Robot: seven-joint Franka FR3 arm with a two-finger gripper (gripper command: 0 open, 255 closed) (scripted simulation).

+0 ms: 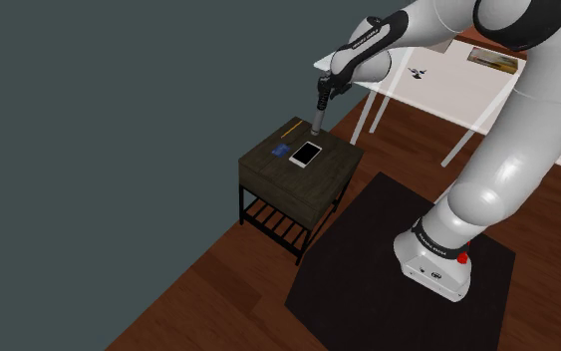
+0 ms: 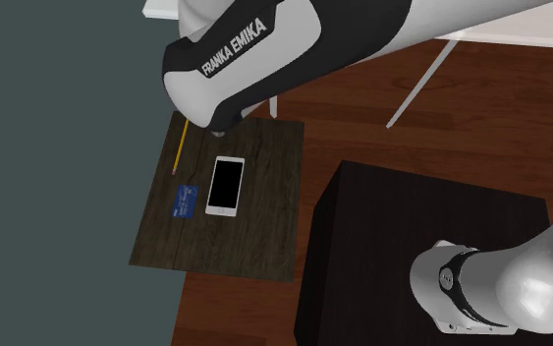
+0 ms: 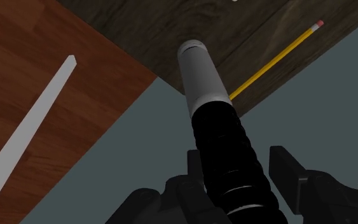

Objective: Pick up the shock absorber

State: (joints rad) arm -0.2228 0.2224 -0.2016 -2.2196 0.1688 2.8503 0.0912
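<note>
Arm (image 1: pixel 507 150) is being reached over the table (image 1: pixel 330 162), a small dark wood one set against the grey wall (image 1: pixel 119 150). The absorber (image 1: pixel 316 122) is being held upright over the tabletop's far corner. Its grey lower end is being pointed down close to the tabletop. Whether it is touching or just clear cannot be told. The gripper (image 3: pixel 238 158) is being shown narrow, clasped on the absorber's black ribbed upper part.

Step in hand, as judged: the lift.
- A straight vertical pull is being called for, with no sideways drift.
- The hold is being taken near one end, so the long body below could be swinging. A firm squeeze and a slow rise are being advised.
- The tip is being hung right by the tabletop's corner. A slip here could be sending the absorber over the edge to the floor (image 1: pixel 218 289).
- The phone (image 2: pixel 225 185), white with a black screen, is being seen mid-tabletop, near the tip.
- The yellow pencil (image 2: pixel 180 149) is being seen along the wall-side edge, just beside the tip. It could be getting knocked if the tip is being dragged.
- The blue card (image 2: pixel 186 201) is being seen beside the phone, toward the wall-side edge, apart from the tip.

Writing: "FRANKA EMIKA" is being read in white capitals on the arm's dark band in the second exterior view. The print on the card is too small to be read. No brand is being made out on the phone or the absorber.
</note>
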